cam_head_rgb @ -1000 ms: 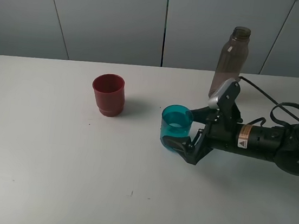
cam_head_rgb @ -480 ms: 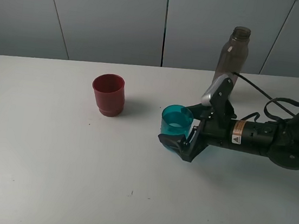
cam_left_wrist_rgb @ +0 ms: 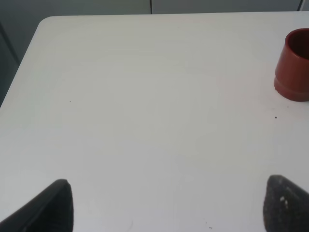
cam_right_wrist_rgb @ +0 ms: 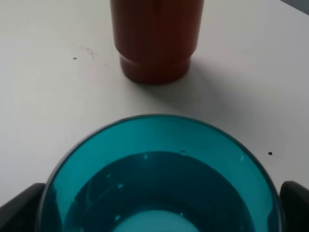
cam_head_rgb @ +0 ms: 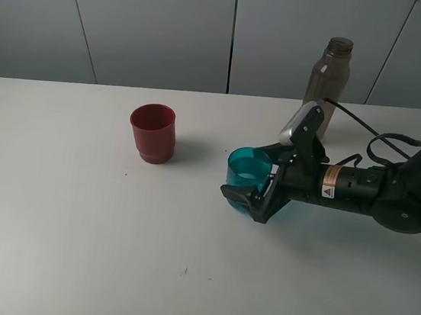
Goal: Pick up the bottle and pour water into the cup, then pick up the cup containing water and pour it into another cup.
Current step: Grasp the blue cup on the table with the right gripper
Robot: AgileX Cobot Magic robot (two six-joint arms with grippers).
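Observation:
The teal cup (cam_head_rgb: 247, 173) stands at mid-table with water in it. My right gripper (cam_head_rgb: 250, 182) is open, with one finger on each side of the cup, low on its wall. In the right wrist view the cup (cam_right_wrist_rgb: 159, 183) fills the space between the fingertips (cam_right_wrist_rgb: 19, 208). The dark red cup (cam_head_rgb: 153, 133) stands upright to the left, and it also shows in the right wrist view (cam_right_wrist_rgb: 157, 38) and the left wrist view (cam_left_wrist_rgb: 294, 65). The grey-brown bottle (cam_head_rgb: 325, 83) stands uncapped at the back, behind the right arm. My left gripper (cam_left_wrist_rgb: 164, 208) is open and empty over bare table.
The white table (cam_head_rgb: 71, 225) has its back edge against grey wall panels. A black cable (cam_head_rgb: 367, 131) runs from the right arm past the foot of the bottle. The table's left corner (cam_left_wrist_rgb: 46, 21) shows in the left wrist view.
My right gripper has moved left so the teal cup sits deeper between its fingers. The cups and bottle stay where they were.

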